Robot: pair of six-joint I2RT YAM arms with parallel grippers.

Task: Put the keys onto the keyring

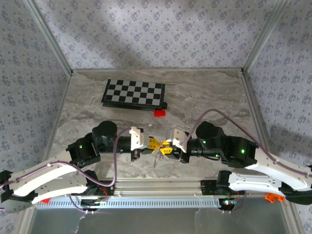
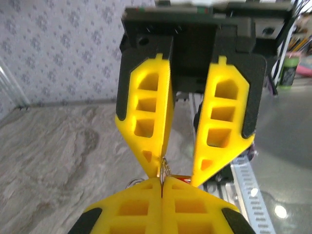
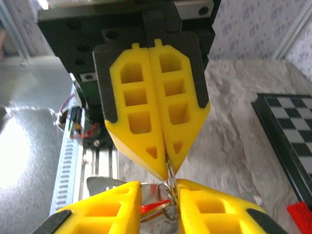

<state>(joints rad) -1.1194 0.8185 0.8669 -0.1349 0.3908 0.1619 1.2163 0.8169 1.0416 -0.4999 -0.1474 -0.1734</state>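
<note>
Left gripper (image 3: 166, 168): fully closed, pinching the keyring (image 3: 165, 197) at its fingertips.
Keyring: hung just below those tips, reaching between the parted fingers opposite.
Keys (image 3: 149, 208): red tag lay against the ring; threading could not be told.
Right gripper (image 2: 176, 175): partly open, clamping nothing.
Progress: judged late; seating unconfirmed.

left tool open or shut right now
Shut. In the right wrist view the yellow fingers of the left tool meet with no gap, pinching the thin silvery keyring at their tips.
</note>
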